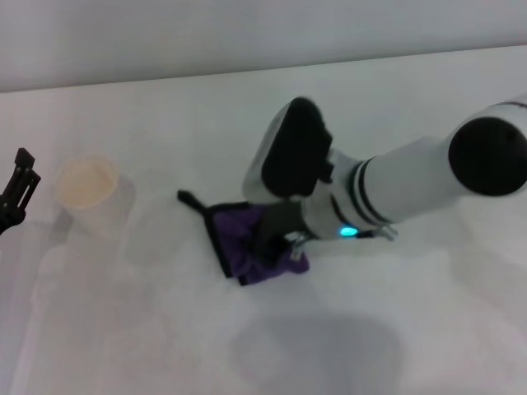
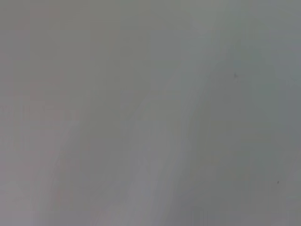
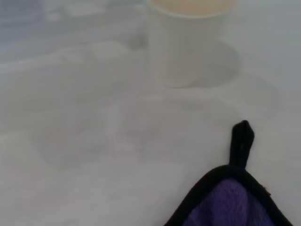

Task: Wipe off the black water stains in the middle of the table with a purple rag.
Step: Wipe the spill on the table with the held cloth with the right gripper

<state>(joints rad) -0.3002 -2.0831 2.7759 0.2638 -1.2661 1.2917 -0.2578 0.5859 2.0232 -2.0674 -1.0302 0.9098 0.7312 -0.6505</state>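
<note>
The purple rag point(image 1: 237, 237) with black trim lies on the white table point(image 1: 148, 329) near the middle, its black loop tab point(image 1: 188, 198) pointing left. My right gripper point(image 1: 276, 239) is down on the rag's right part, its dark fingers closed on the cloth. The right wrist view shows the rag's corner point(image 3: 230, 202) and tab point(image 3: 242, 141) on the table point(image 3: 70, 141). No black water stain shows in any view. My left gripper point(image 1: 18, 193) hangs at the far left edge, away from the rag.
A cream paper cup point(image 1: 86, 193) stands left of the rag, between it and my left gripper; it also shows in the right wrist view point(image 3: 188, 42). The left wrist view shows only bare tabletop point(image 2: 150, 113). The white right arm point(image 1: 412, 177) reaches in from the right.
</note>
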